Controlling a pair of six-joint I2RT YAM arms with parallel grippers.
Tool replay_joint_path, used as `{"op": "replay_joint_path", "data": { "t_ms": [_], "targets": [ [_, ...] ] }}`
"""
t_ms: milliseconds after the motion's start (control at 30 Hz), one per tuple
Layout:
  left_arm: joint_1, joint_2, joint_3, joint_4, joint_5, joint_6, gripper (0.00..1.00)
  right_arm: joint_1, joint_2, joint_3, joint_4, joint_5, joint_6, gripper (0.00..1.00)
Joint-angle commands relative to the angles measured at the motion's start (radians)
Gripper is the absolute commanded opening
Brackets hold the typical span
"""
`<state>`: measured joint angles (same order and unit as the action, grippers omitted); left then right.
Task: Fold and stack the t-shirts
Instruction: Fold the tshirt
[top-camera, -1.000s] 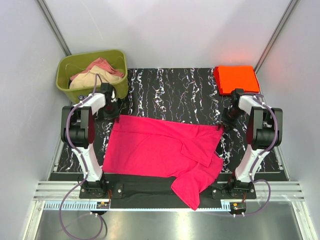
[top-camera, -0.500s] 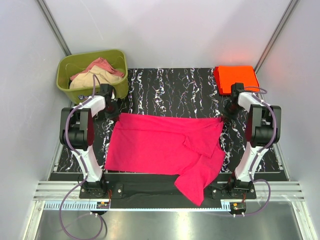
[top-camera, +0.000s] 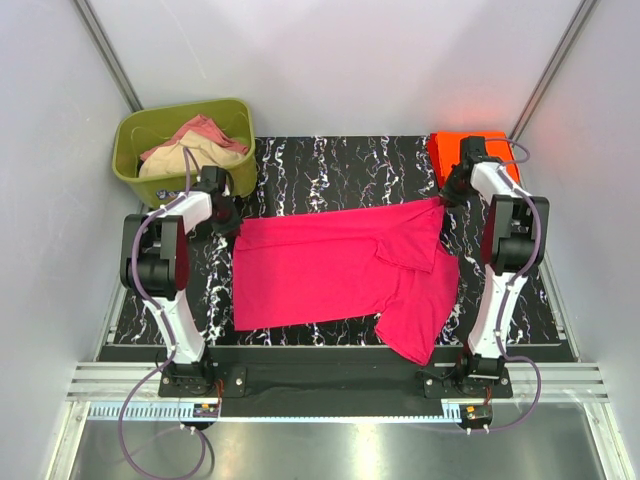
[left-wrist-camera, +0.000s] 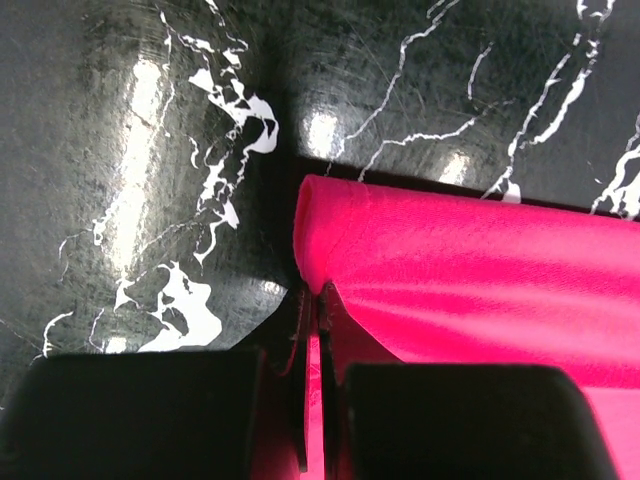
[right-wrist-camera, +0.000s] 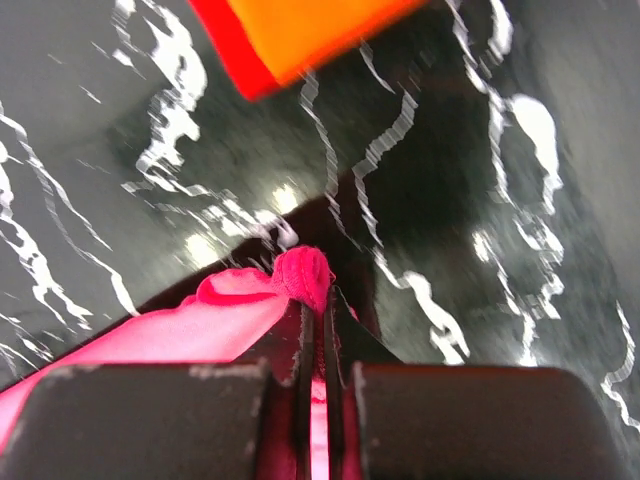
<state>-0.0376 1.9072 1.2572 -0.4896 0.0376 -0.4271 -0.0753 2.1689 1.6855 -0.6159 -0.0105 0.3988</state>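
Note:
A hot pink t-shirt (top-camera: 330, 265) lies spread across the black marbled table, one end hanging toward the front right. My left gripper (top-camera: 232, 226) is shut on its far left corner, and the cloth (left-wrist-camera: 470, 270) shows pinched between the jaws (left-wrist-camera: 313, 300). My right gripper (top-camera: 445, 196) is shut on the far right corner, a bunched pink tip (right-wrist-camera: 303, 272) sticking out past the jaws. A folded orange-red t-shirt (top-camera: 455, 152) lies at the far right corner of the table, its edge (right-wrist-camera: 300, 30) just beyond the right gripper.
An olive-green tub (top-camera: 135, 175) with beige and pink cloth stands at the far left, close behind the left arm. White walls enclose the table (top-camera: 330, 170) on three sides. A metal rail runs along the near edge.
Both grippers closed on the pink shirt's far corners and pulled it away from the arm bases. The right gripper travelled further back, toward the orange shirt. The shirt's front end slid up onto the table.

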Motion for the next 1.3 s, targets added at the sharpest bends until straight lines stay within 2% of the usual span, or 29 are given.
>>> {"op": "replay_joint_path", "data": {
  "t_ms": [0,33,67,100,133,167,200,233,300,333,467,600,767,900,967,1100,1267],
  "targets": [
    [0.007,0.024,0.051,0.052,-0.068,-0.004,0.05,0.006,0.044,0.115,0.019,0.014,-0.038,0.05],
    [0.007,0.017,0.05,0.051,-0.074,-0.001,0.09,0.006,0.052,0.14,-0.031,0.014,-0.038,0.1],
    [0.007,0.007,0.038,0.049,-0.084,-0.001,0.16,0.008,0.061,0.166,-0.068,0.023,-0.037,0.23],
    [0.007,-0.006,0.025,0.051,-0.087,0.002,0.27,0.009,0.068,0.207,-0.102,0.024,-0.034,0.3],
    [0.004,-0.035,0.016,0.051,-0.09,0.011,0.32,0.011,0.06,0.213,-0.16,0.029,-0.032,0.39],
    [0.004,-0.055,-0.007,0.046,-0.091,0.01,0.37,0.011,0.049,0.215,-0.188,0.056,-0.028,0.53],
    [0.004,-0.075,-0.021,0.04,-0.099,0.008,0.41,0.011,0.011,0.204,-0.209,0.063,-0.017,0.6],
    [0.004,-0.126,-0.036,0.037,-0.099,0.001,0.48,0.011,-0.007,0.197,-0.243,0.058,-0.014,0.62],
    [0.001,-0.175,-0.077,0.014,-0.094,-0.005,0.52,0.012,-0.058,0.187,-0.295,0.067,-0.002,0.69],
    [-0.002,-0.225,-0.091,0.005,-0.09,-0.01,0.59,0.012,-0.075,0.183,-0.347,0.079,0.002,0.71],
    [-0.04,-0.373,-0.188,-0.049,-0.073,-0.013,0.61,0.014,-0.165,0.148,-0.456,0.122,0.017,0.76],
    [-0.1,-0.552,-0.295,-0.139,-0.058,-0.042,0.61,0.028,-0.341,-0.013,-0.484,0.08,0.021,0.79],
    [-0.128,-0.79,-0.499,-0.263,0.03,-0.229,0.59,0.043,-0.568,-0.213,-0.464,-0.051,0.038,0.78],
    [-0.136,-0.963,-0.671,-0.273,0.111,-0.389,0.57,0.058,-0.691,-0.358,-0.461,-0.164,0.055,0.78],
    [-0.139,-0.996,-0.747,-0.274,0.11,-0.464,0.57,0.069,-0.728,-0.401,-0.461,-0.224,0.061,0.77],
    [-0.137,-1.062,-0.808,-0.273,0.1,-0.576,0.57,0.071,-0.808,-0.516,-0.479,-0.253,0.074,0.76],
    [-0.137,-1.031,-0.828,-0.3,0.079,-0.656,0.59,0.071,-0.857,-0.592,-0.504,-0.263,0.123,0.77]
  ]
}}
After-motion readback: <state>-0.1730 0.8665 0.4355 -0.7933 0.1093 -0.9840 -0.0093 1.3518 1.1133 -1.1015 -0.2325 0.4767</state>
